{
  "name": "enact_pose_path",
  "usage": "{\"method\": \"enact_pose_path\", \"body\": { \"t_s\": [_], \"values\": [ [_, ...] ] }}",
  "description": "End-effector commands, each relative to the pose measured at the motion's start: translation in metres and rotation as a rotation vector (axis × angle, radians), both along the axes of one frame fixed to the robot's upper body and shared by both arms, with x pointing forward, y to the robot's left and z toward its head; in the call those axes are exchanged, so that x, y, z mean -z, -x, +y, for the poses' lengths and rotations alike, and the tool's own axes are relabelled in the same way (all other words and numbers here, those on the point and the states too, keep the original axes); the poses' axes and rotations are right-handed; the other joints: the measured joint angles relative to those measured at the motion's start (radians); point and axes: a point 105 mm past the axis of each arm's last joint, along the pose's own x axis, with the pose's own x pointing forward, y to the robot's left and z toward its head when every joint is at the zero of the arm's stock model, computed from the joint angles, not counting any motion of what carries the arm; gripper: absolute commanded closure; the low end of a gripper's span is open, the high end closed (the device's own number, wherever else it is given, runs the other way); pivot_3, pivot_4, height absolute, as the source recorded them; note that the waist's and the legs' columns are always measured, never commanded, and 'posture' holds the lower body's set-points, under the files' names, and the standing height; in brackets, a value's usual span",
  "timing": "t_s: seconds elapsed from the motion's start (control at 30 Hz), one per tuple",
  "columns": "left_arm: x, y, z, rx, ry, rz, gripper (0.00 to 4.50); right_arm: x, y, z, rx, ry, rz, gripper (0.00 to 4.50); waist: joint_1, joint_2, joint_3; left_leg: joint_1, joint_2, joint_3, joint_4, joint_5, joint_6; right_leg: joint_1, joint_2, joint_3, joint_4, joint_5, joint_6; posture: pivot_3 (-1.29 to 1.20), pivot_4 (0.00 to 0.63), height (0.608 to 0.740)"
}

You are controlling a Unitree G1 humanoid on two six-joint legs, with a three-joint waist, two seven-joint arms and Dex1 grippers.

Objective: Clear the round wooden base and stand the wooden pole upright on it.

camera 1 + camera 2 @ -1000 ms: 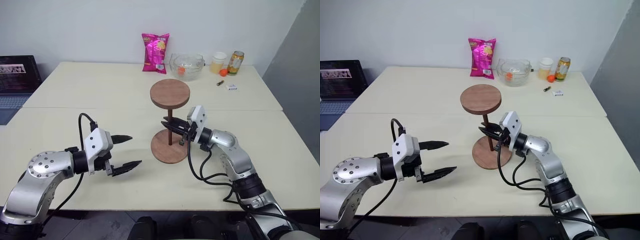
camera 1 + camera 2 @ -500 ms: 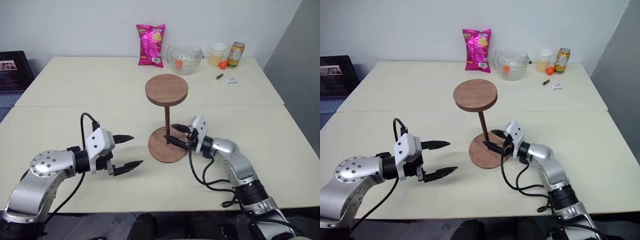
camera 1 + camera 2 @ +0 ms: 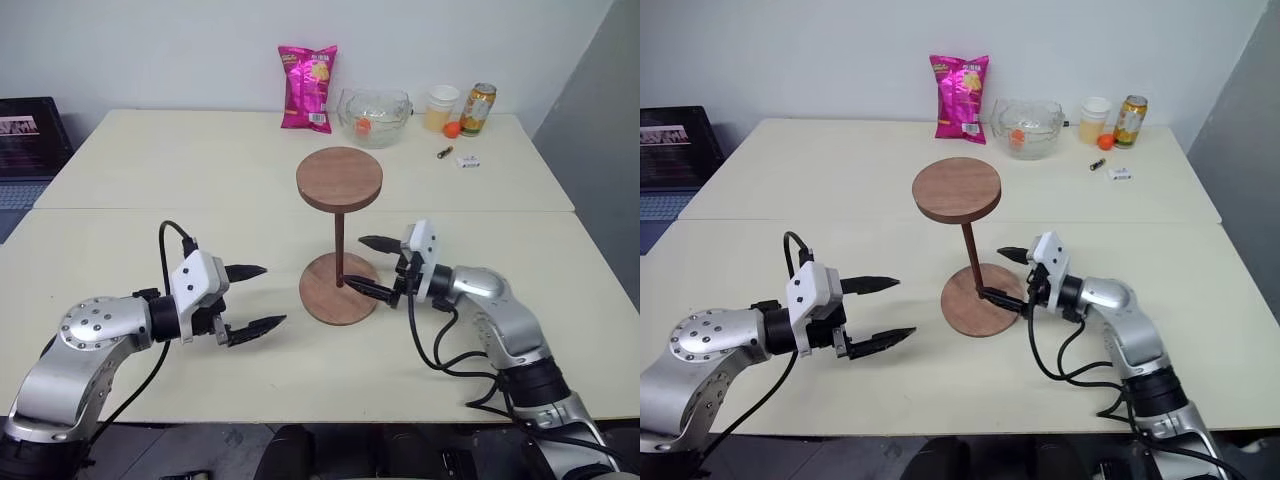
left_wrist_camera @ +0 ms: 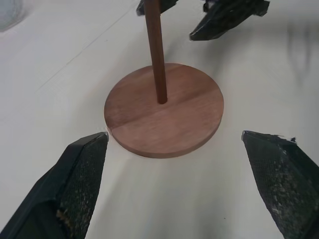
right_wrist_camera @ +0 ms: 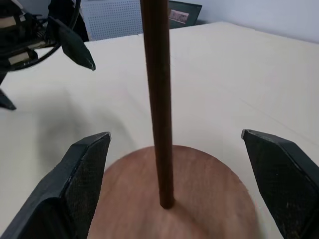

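Pole (image 3: 339, 248) stands upright in the centre hole of the round base (image 3: 339, 289), its fixed disc (image 3: 339, 179) up top like a small tabletop. Base lies flat on the near table (image 3: 150, 380), roughly midway between the two arms, nothing else on it. So both halves of the task look done, judging by this layout.

Right gripper (image 3: 376, 266) sits just beside the pole on its right, fingers spread wide, one above the base's edge and one higher, neither touching the rod. In the right wrist view the pole (image 5: 157, 99) runs up between the open pads with clear gaps on each side. That reads as a let-go stance: wide enough to leave without knocking the rod, close enough to catch it if it tips.

Left gripper (image 3: 254, 297) hangs left of the base, well apart from it, fingers wide and holding nothing, pointed at the base as a standby guard.

Back of the far table: chip bag (image 3: 308, 73), glass bowl (image 3: 374, 103), cup (image 3: 437, 108), can (image 3: 477, 109), all far from the work and likely just parked out of the way. Laptop (image 3: 35, 130) off to the left.
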Motion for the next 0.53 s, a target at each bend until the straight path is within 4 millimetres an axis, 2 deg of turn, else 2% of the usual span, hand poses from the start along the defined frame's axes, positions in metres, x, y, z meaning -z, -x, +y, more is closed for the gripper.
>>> {"method": "enact_pose_path", "body": {
  "t_s": [0.03, 0.2, 0.3, 0.53],
  "values": [
    [-0.007, -0.009, 0.012, -0.074, -0.073, -0.016, 0.00, -0.020, 0.014, -0.024, -0.037, 0.059, -0.075, 0.07, 0.000, -0.001, 0.004, 0.000, 0.000, 0.000, 0.000, 0.000, 0.000, 0.000, 0.000, 0.000, 0.000, 0.000, 0.000, 0.00, 0.150, 0.740],
    [-0.014, -0.009, 0.012, -0.054, -0.074, -0.039, 0.00, -0.036, 0.029, -0.047, -0.058, 0.095, -0.088, 0.07, -0.005, -0.002, 0.008, 0.000, 0.000, 0.000, 0.000, 0.000, 0.000, 0.000, 0.000, 0.000, 0.000, 0.000, 0.000, 0.00, 0.150, 0.740],
    [-0.026, -0.013, 0.012, -0.054, -0.034, -0.067, 0.00, -0.050, 0.043, -0.068, -0.059, 0.140, -0.090, 0.07, -0.001, -0.002, 0.009, 0.000, 0.001, 0.000, 0.000, 0.000, 0.000, 0.000, 0.000, -0.001, 0.001, 0.000, 0.000, 0.00, 0.150, 0.740],
    [-0.035, -0.020, 0.016, -0.065, -0.016, -0.119, 0.00, -0.056, 0.053, -0.073, -0.052, 0.169, -0.069, 0.07, 0.001, -0.003, 0.010, 0.000, 0.000, 0.000, 0.001, 0.000, 0.000, 0.001, 0.000, -0.001, 0.000, 0.000, 0.000, 0.00, 0.150, 0.740]
  ]
}}
